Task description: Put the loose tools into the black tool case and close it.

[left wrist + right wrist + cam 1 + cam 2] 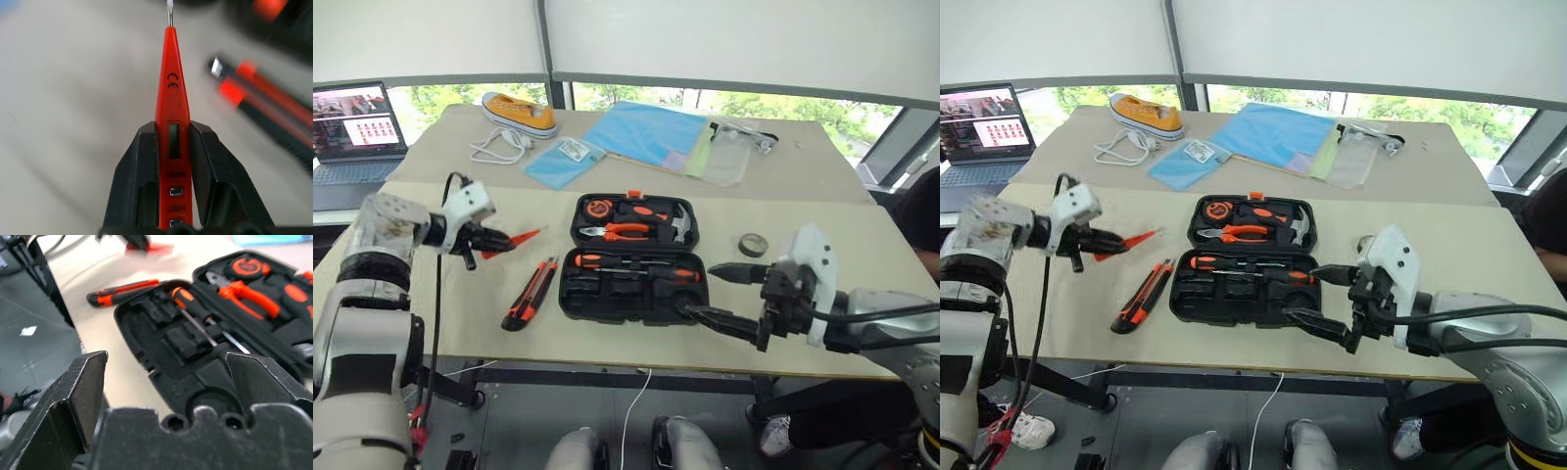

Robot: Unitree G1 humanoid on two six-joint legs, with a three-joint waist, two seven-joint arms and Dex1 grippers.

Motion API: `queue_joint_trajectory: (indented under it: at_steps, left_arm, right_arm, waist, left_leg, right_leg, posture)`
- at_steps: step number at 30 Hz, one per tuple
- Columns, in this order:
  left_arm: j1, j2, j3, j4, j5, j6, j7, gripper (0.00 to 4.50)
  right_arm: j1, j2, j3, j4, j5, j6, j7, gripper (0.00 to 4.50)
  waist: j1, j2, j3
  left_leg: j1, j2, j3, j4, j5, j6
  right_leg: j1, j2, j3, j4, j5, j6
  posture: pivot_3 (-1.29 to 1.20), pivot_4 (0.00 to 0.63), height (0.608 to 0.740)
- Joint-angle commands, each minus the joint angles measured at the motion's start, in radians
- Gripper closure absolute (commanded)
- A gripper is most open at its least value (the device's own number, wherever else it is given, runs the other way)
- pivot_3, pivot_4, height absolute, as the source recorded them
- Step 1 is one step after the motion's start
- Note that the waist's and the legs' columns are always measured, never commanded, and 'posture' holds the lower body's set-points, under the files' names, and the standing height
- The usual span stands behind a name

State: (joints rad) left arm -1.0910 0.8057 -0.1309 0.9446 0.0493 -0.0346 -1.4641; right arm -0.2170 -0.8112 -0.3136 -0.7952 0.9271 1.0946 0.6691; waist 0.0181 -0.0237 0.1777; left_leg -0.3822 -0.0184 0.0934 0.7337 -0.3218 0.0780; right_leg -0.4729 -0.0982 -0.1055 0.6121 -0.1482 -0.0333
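Where the beige table [822, 245] fills the middle of the head views, black tool case [633, 258] lying open at centre, lid half toward the top of the frame, tray half toward the bottom. Held in the lid half: round tape measure [599, 208], orange-handled pliers [619, 231] and hammer [677, 223]. Seated already in the tray half: two orange-and-black-handled screwdrivers [631, 264], side by side.

Lower right of the frame: right gripper [717, 292], fingers spread wide and holding nothing, hovering at the case's lower right corner. Left of centre: left gripper [499, 241], raised off the table and clamped on the thin all-orange screwdriver [172, 112], handle pinched between both fingers [132, 181], metal tip pointing away toward the case.

Below that, left of the case: orange-black utility knife [530, 293], flat on the table, lying diagonally, just beside the tray's edge but apart from it. Right of the case, near the right arm: small dark tape roll [753, 245], flat on the table, well apart from the knife.
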Motion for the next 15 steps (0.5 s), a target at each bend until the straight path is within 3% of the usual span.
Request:
queue_joint_trajectory:
  at_steps: [1, 6, 15]
  left_arm:
    - [0.056, -0.055, -0.038, -0.289, -0.068, 0.100, -0.103, 4.08]
    - [0.075, -0.151, -0.121, -0.434, -0.032, 0.205, -0.074, 4.08]
    - [0.079, -0.236, -0.224, -0.433, 0.016, 0.319, -0.046, 4.08]
  right_arm:
    - [0.013, -0.022, -0.023, -0.035, 0.016, -0.037, -0.014, 0.00]
    - [0.004, -0.023, 0.006, -0.031, 0.019, -0.050, -0.041, 0.00]
    - [0.041, -0.005, 0.021, -0.042, 0.015, -0.075, -0.095, 0.00]
  waist:
    - [0.004, 0.001, 0.000]
    - [0.002, 0.000, 0.000]
    - [-0.006, 0.000, 0.000]
  left_leg:
    - [0.000, -0.001, 0.000, 0.001, -0.001, 0.002]
    - [-0.004, -0.003, 0.001, 0.006, -0.003, 0.006]
    - [-0.002, -0.001, 0.001, 0.007, -0.003, 0.006]
  right_leg:
    - [0.000, 0.000, 0.000, 0.000, 0.000, 0.000]
    - [0.002, 0.003, 0.000, -0.002, 0.003, 0.008]
    - [0.002, 0.005, 0.006, -0.002, -0.001, 0.014]
  posture:
    - [0.00, 0.150, 0.718]
    - [0.00, 0.150, 0.718]
    - [0.00, 0.150, 0.718]
